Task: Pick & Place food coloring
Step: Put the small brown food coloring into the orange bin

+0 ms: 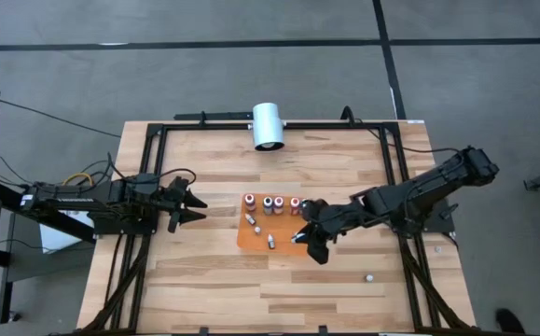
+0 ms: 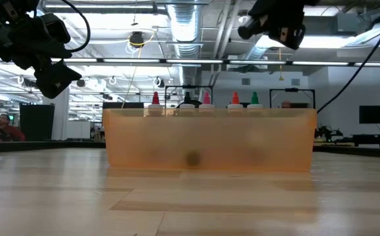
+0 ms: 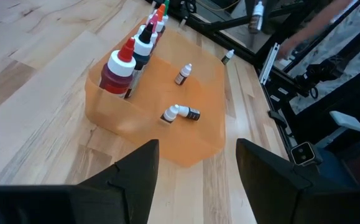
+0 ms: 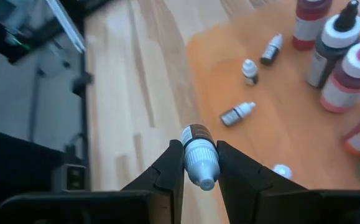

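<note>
The food coloring shows as small dark-bodied bottles with pale caps. Four are loose on the orange mat (image 1: 270,231): two (image 4: 237,113) on their sides, two (image 4: 249,71) (image 4: 272,48) upright. Larger bottles (image 1: 270,203) with coloured tops stand in a row along the mat's far edge. My right gripper (image 4: 199,177) hangs over the mat's near right corner, shut on one small bottle (image 4: 198,149). My left gripper (image 1: 195,207) waits open above the table, left of the mat. My right gripper pinches the small bottle between its two fingers (image 4: 168,169), at its pale cap end (image 4: 192,158). The fingers slant down from the table's right side. The bottle is lifted clear, its cap turned back toward the wrist and its dark body (image 4: 196,132) pointing away.
A large white cylinder (image 1: 268,126) lies at the table's far edge. A small pale object (image 1: 369,277) sits on the bare wood near the right front. A black frame (image 1: 395,177) runs along the table's sides. There is open wood in front of the mat.
</note>
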Controlling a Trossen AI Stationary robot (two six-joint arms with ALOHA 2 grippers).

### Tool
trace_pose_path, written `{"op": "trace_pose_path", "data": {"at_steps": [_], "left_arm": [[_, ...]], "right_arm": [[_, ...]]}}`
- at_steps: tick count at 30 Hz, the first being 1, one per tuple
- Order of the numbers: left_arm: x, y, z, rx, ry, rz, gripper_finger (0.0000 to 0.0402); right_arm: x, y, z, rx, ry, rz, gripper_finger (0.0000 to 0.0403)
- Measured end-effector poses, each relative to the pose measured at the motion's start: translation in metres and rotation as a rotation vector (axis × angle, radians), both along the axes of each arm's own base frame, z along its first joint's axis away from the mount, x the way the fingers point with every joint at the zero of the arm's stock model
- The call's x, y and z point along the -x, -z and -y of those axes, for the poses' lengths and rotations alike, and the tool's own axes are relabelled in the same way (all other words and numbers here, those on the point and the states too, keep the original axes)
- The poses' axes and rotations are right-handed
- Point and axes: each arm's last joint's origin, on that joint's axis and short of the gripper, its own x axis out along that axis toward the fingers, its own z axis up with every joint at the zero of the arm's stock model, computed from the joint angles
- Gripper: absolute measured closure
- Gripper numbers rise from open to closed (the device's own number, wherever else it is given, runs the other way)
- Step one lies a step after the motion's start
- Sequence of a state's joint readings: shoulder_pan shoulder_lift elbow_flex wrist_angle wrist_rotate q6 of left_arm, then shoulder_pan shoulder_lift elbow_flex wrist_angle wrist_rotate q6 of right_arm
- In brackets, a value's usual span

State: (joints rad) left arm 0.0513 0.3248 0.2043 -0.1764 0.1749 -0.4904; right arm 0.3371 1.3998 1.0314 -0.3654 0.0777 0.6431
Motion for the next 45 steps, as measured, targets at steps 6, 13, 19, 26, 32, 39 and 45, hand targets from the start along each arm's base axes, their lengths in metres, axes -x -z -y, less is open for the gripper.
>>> {"op": "trace_pose_path", "data": {"at_steps": [6,13,19,26,32,39,45], "left_arm": [[0.000,0.000,0.000,0.000,0.000,0.001,0.0196],[0.000,0.000,0.000,0.001,-0.001,-0.002,0.0196],[0.000,0.002,0.000,0.003,0.000,-0.028,0.0196],[0.001,0.004,0.000,0.005,0.000,-0.049,0.0195],[0.001,0.005,0.000,0.004,-0.005,-0.052,0.0195],[0.001,0.005,0.000,0.008,-0.010,-0.054,0.0195],[0.001,0.005,0.000,0.009,-0.017,-0.055,0.0195]], "right_arm": [[-0.017,-0.001,0.003,0.103,-0.016,-0.184,0.0327],[-0.041,0.007,0.009,0.185,-0.001,-0.402,0.0327],[-0.057,0.028,0.011,0.249,-0.026,-0.556,0.0327],[-0.068,0.049,0.009,0.315,-0.018,-0.589,0.0327],[-0.074,0.054,0.009,0.362,-0.021,-0.551,0.0327],[-0.077,0.055,0.009,0.438,-0.108,-0.521,0.0327],[-0.078,0.054,0.009,0.477,-0.159,-0.511,0.0327]]}}
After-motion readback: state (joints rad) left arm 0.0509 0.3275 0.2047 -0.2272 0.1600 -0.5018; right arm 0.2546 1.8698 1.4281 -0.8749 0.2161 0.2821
